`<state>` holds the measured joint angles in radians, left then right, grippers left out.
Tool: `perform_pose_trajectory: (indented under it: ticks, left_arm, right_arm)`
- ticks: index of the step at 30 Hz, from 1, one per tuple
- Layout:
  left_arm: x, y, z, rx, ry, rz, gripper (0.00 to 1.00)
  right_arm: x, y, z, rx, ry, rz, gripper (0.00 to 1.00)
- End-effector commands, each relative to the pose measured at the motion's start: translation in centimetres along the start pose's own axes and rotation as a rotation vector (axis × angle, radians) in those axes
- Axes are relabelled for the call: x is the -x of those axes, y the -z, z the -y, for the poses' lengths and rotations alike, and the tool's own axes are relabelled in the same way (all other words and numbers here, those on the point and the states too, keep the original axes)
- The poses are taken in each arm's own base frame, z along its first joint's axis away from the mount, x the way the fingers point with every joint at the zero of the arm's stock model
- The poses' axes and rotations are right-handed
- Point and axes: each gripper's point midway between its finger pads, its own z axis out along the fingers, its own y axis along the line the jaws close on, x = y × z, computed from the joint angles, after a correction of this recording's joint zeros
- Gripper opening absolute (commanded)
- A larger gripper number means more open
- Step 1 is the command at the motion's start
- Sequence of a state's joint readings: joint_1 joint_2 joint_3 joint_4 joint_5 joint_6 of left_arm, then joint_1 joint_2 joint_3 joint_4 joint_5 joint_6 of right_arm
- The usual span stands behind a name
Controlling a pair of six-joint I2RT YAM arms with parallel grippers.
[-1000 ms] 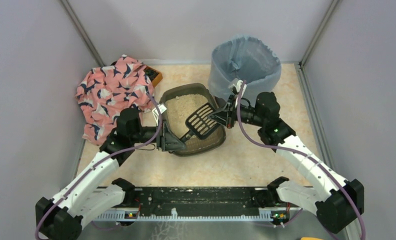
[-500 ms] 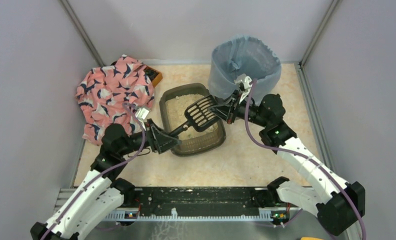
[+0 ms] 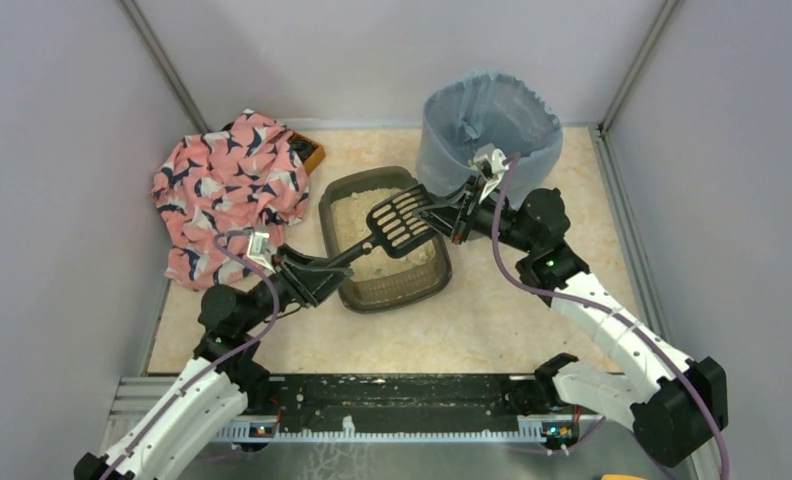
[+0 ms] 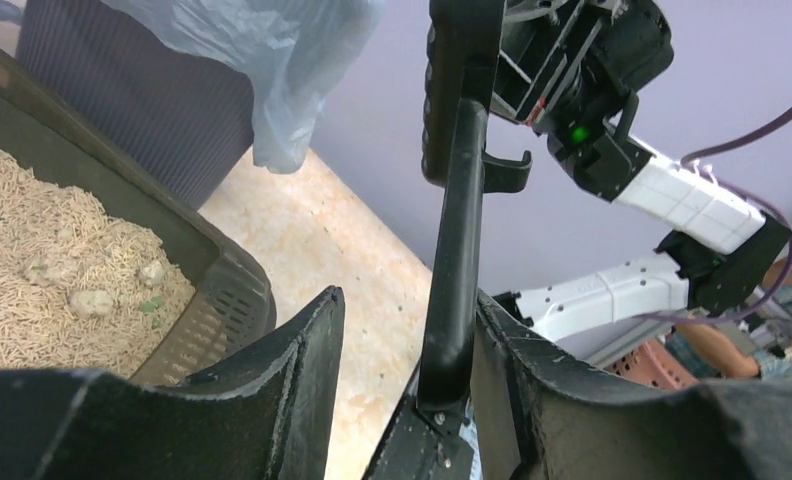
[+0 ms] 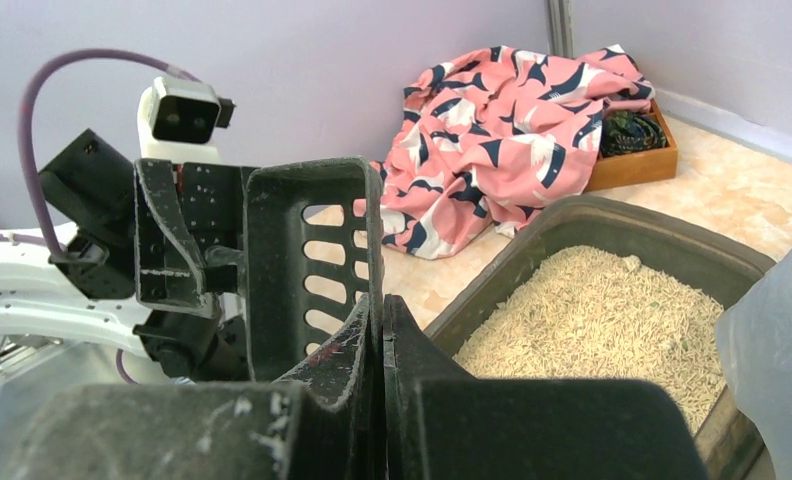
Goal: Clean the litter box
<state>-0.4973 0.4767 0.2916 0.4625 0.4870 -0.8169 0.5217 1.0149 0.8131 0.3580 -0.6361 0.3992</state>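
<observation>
Right gripper point(image 3: 444, 215) clamps the scoop point(image 3: 400, 222) over the litter box point(image 3: 392, 297), seemingly so the left gripper point(image 3: 332, 272), jaws apart at eight o'clock, can take its handle.

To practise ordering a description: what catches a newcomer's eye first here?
The black slotted scoop hangs between both arms above the litter box at centre: the right gripper pinches its head, and the left gripper stands open around its handle. The pink patterned cloth lies back left, the bag-lined bin back right.
</observation>
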Motion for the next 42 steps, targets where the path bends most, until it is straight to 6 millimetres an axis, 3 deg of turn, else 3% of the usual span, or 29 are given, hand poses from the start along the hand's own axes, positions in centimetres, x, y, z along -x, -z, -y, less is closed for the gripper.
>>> perform_pose_trajectory:
  ticks: [1, 12, 21, 33, 36, 42]
  left_arm:
    - [3.0, 0.4, 1.4, -0.080, -0.022, 0.200, 0.52]
    - [5.3, 0.1, 3.6, -0.153, -0.064, 0.270, 0.50]
    - [4.1, -0.5, 2.7, -0.159, -0.014, 0.225, 0.43]
    - [3.4, -0.8, 2.4, -0.169, 0.028, 0.196, 0.41]
    - [3.5, -0.6, 2.2, -0.156, 0.026, 0.210, 0.35]
    - [3.2, -0.8, 1.9, -0.146, 0.039, 0.195, 0.09]
  right_arm:
    - [1.8, -0.4, -0.6, 0.028, 0.020, 0.069, 0.00]
    - [1.2, -1.0, 0.2, 0.016, 0.006, 0.063, 0.00]
    - [1.2, -1.0, 0.0, 0.027, 0.008, 0.057, 0.00]
    - [1.0, -1.2, 0.0, 0.035, 0.014, 0.050, 0.00]
    - [0.9, -1.2, -0.1, 0.041, 0.014, 0.048, 0.00]
    - [0.7, -1.3, -0.1, 0.044, 0.012, 0.045, 0.00]
